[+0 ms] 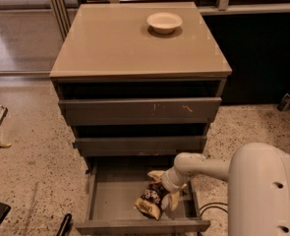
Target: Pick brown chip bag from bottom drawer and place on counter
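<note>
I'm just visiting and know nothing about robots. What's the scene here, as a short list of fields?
Furniture: grey cabinet with three drawers
Bottom drawer: pulled open
Brown chip bag: inside the bottom drawer, toward its front right
Gripper: down in the bottom drawer, right at the brown chip bag
Counter: beige top, holds a bowl near its back right

White arm (pixel 208 167) stretched out low, wrist bent — hand (pixel 170 187) at its tip, angled downward

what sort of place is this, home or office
Probably an office or lab space rather than a home: speckled terrazzo floor, grey drawer cabinet with beige counter. The gripper is down in the bottom drawer.
</note>
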You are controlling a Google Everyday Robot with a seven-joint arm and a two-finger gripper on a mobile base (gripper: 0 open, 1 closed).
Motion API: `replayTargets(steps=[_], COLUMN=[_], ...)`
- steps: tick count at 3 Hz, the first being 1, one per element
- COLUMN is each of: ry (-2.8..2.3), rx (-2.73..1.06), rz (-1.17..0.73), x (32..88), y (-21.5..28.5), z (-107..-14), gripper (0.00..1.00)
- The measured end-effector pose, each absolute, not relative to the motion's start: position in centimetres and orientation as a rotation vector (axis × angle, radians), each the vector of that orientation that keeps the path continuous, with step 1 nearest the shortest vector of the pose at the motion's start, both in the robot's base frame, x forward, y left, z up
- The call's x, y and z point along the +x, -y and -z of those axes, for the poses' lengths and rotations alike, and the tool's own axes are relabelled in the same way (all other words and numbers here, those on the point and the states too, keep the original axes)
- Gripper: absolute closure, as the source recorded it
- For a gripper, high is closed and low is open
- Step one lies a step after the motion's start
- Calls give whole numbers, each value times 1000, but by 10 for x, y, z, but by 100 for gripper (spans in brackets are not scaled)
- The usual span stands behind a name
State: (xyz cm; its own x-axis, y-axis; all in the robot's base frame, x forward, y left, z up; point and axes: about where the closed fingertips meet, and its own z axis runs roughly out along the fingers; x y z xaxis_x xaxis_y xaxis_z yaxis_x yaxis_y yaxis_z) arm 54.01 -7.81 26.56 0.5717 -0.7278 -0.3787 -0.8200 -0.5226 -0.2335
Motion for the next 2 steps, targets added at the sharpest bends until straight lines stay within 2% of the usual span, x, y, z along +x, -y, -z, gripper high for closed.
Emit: replayTargets(steps=[2], ry=[-1142], rx=[-2458], rz=[-277], x=[580], y=[77], z=[-186], gripper=[0])
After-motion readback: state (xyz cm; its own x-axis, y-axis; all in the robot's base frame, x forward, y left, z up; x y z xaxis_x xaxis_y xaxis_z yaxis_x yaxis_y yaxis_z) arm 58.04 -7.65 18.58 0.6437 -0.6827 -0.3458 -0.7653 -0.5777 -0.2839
